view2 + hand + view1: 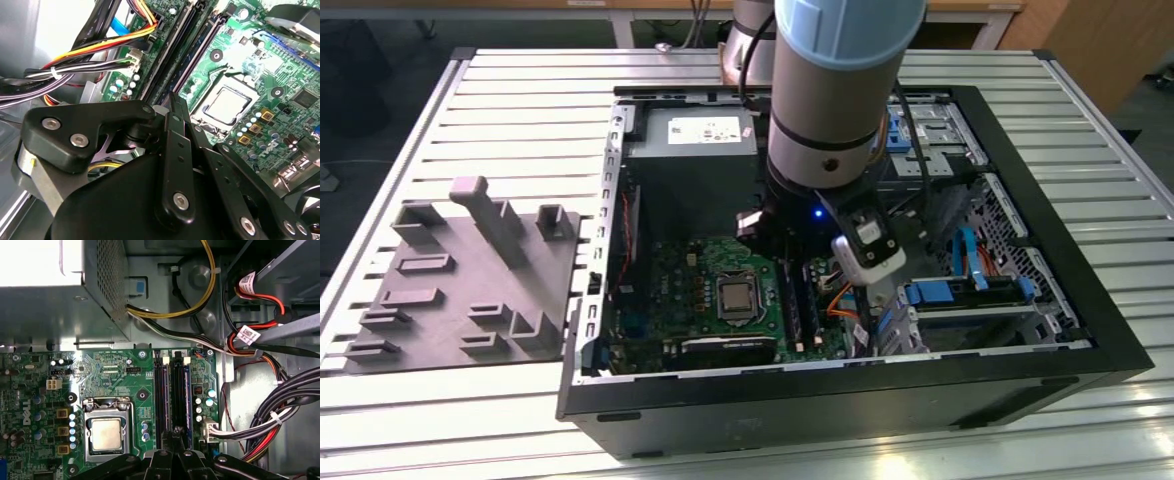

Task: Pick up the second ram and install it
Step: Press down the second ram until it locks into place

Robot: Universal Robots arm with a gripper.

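Second ram looks to be standing on edge in a memory slot on the motherboard. It's a dark narrow strip running away from the fingers. An empty-looking black slot lies just beside it, on the CPU socket side.

Gripper is directly over that slot row. In the second wrist view the gripper has its fingers drawn close together, tips pointing down at the slots. We can't tell if the tips actually touch the stick.

On the stick's other side is a white connector, with a bundle of black, red and yellow cables running off toward the drive bays.

In the exterior view the gripper is down inside the open PC case, just to the right of the power supply. The grey holder tray sits on the desk at the exterior view's left, well apart from the arm.
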